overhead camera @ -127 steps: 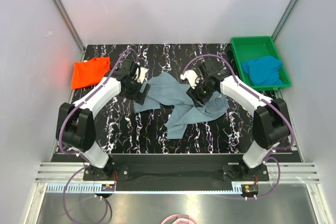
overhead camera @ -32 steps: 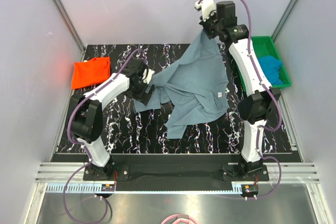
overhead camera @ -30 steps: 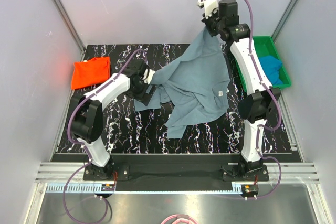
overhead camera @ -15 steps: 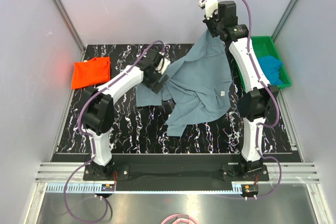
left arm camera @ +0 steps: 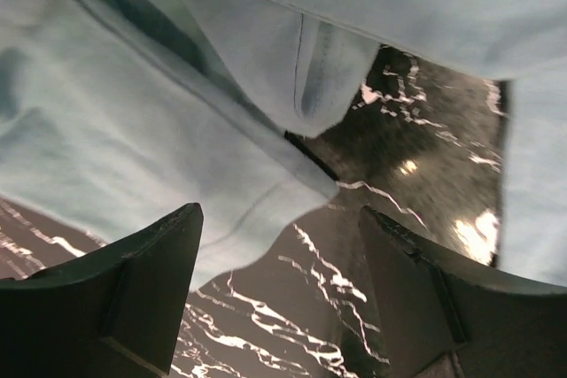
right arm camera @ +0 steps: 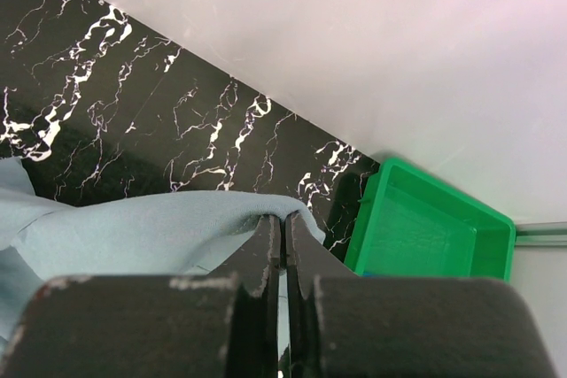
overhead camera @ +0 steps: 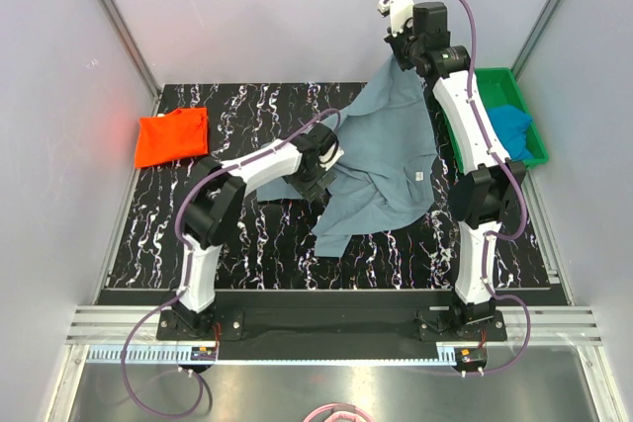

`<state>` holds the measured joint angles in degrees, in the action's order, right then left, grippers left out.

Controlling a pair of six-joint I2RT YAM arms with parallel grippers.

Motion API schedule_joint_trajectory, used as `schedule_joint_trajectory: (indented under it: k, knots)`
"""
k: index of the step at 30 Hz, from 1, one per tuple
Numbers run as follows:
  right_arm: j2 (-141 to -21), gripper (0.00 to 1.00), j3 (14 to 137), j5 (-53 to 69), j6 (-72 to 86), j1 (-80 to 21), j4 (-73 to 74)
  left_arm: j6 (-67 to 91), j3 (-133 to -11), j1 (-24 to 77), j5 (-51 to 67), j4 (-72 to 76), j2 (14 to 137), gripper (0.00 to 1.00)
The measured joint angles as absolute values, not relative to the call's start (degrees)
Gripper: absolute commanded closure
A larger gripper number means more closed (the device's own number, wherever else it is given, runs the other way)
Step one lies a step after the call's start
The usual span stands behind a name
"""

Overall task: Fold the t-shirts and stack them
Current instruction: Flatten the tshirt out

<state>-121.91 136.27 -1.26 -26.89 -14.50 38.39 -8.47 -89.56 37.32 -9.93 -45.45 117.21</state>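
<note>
The grey-blue t-shirt (overhead camera: 386,150) is soft, light and limp — it hangs in loose folds from the right gripper (right arm camera: 282,235), closed tight on one edge high above the table (overhead camera: 247,244), while its lower part lies crumpled on the surface. The left gripper (left arm camera: 279,219) stands wide open and empty close to a drooping fold; a seamed edge there seems the surest place to pinch, as such cloth sags and slips

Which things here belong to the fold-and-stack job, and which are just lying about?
Job:
large dusty grey-blue cloth t-shirt
orange-red cloth t-shirt
bright blue cloth t-shirt

Lying about:
green rectangular plastic tray, which holds the bright blue one
</note>
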Motion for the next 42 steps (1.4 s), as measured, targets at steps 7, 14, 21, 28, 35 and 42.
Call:
schedule_joint_trajectory:
  k: [7,14,21,28,35,42]
  knots:
    - [-121.9,1.0,136.3,-0.8,-26.1,-14.1,38.4,-8.1,-91.9,37.0,-10.4,-46.0,121.2,0.33]
    - [-121.9,1.0,136.3,-0.5,-25.5,-13.5,38.6,-7.8,-92.7,37.1,-10.3,-46.3,121.9,0.47]
    - [-121.9,1.0,136.3,-0.4,-25.0,-13.1,38.8,-7.6,-92.4,37.2,-9.9,-46.3,122.0,0.78]
    - [-121.9,1.0,136.3,-0.4,-24.8,-13.1,38.8,-7.4,-92.2,37.2,-9.8,-46.4,122.0,1.0]
    - [-121.9,1.0,136.3,-0.4,-24.7,-13.0,38.8,-7.7,-91.7,36.8,-10.2,-47.2,120.4,1.0]
    - [-121.6,1.0,133.3,1.2,-21.6,-11.7,38.9,-11.6,-96.4,29.6,-12.1,-49.6,110.7,1.0]
